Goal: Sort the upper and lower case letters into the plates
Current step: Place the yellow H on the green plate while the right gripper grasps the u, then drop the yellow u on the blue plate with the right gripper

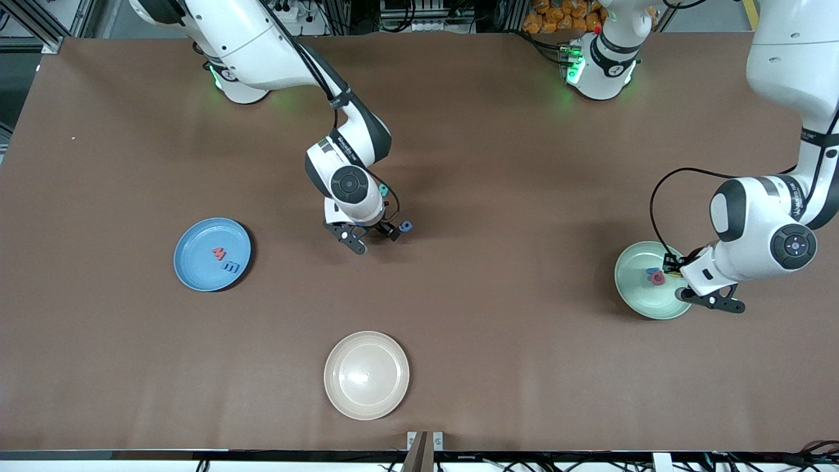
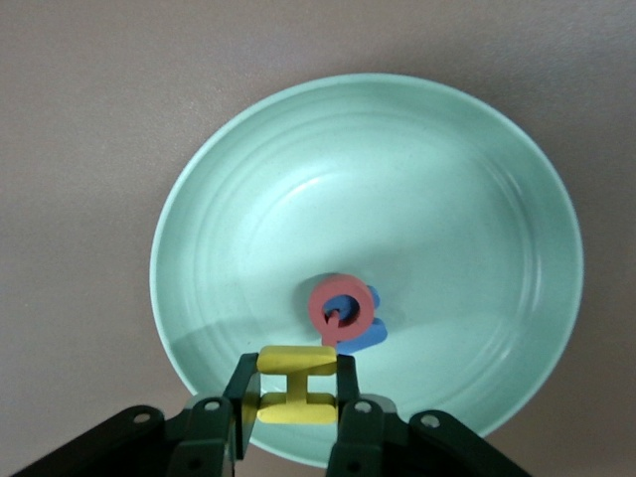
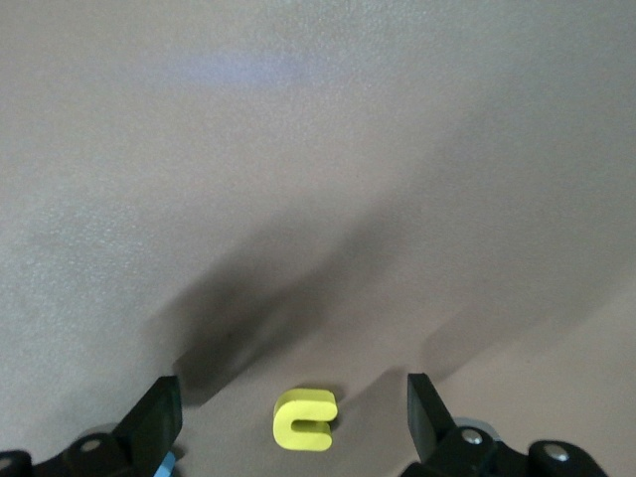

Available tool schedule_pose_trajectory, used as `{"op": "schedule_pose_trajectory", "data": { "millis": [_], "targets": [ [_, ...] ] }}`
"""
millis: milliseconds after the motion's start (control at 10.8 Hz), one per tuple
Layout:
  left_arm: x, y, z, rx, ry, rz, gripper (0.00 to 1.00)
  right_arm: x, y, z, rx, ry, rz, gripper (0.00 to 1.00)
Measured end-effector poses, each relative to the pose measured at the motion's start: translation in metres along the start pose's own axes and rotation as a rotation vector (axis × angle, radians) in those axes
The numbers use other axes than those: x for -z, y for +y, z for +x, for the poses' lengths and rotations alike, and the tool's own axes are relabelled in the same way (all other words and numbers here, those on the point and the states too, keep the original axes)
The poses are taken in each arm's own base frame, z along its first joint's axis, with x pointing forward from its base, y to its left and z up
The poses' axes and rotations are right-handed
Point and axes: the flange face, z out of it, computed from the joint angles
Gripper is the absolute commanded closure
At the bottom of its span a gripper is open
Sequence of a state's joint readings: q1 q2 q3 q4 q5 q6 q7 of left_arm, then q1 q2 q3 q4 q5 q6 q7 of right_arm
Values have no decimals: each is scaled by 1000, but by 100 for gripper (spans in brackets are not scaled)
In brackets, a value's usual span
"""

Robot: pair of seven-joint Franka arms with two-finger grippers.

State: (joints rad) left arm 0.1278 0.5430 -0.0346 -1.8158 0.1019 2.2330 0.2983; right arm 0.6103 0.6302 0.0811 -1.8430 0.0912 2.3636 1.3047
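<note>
Over the mint plate [image 2: 248, 179], left hand [image 2: 295, 397] pinches a yellow letter [image 2: 295, 384] above red [image 2: 341, 303] and blue letters [image 2: 363, 336]. Right hand [image 3: 293, 417] spread over a yellow letter c [image 3: 304, 418] on the table [image 1: 491, 164].

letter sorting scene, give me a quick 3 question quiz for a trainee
1. True or false: the left gripper is shut on a yellow letter over the green plate.
2. How many letters lie in the blue plate?
A. none
B. two
C. four
3. Fill in: in the right wrist view, the letter on the table between the open fingers of the right gripper is coloured ____.

Key: 1 true. 2 B, a red letter and a blue letter. 3 yellow, the c-shaped letter.
</note>
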Motion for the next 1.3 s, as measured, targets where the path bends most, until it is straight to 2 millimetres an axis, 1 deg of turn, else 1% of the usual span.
{"op": "schedule_pose_trajectory", "data": {
  "millis": [185,278,463,740,833,925,1018,1111,1203,1296],
  "targets": [
    [-6,2,3,-5,-5,-2,99,1,3,-10,12,-4,-3,0],
    [-10,4,4,-9,-8,-3,92,2,5,-13,14,-4,-4,0],
    [-17,7,7,-15,-15,-6,91,1,7,-17,16,-4,-6,2],
    [-16,17,14,-31,-10,-2,91,-1,8,-19,16,-2,5,2],
    [-16,19,16,-36,-7,0,90,-2,9,-19,15,-1,7,8],
    [-16,20,18,-38,-7,0,90,-2,9,-19,15,-1,8,17],
    [-18,20,19,-38,-8,0,87,-3,9,-19,14,-1,8,28],
    [-19,20,19,-38,-9,-1,62,-3,9,-19,14,0,10,33],
    [-19,19,20,-38,-8,-1,17,-3,9,-19,14,1,15,38],
    [-18,19,21,-38,-6,0,0,-3,9,-19,14,3,21,41]
  ]
}}
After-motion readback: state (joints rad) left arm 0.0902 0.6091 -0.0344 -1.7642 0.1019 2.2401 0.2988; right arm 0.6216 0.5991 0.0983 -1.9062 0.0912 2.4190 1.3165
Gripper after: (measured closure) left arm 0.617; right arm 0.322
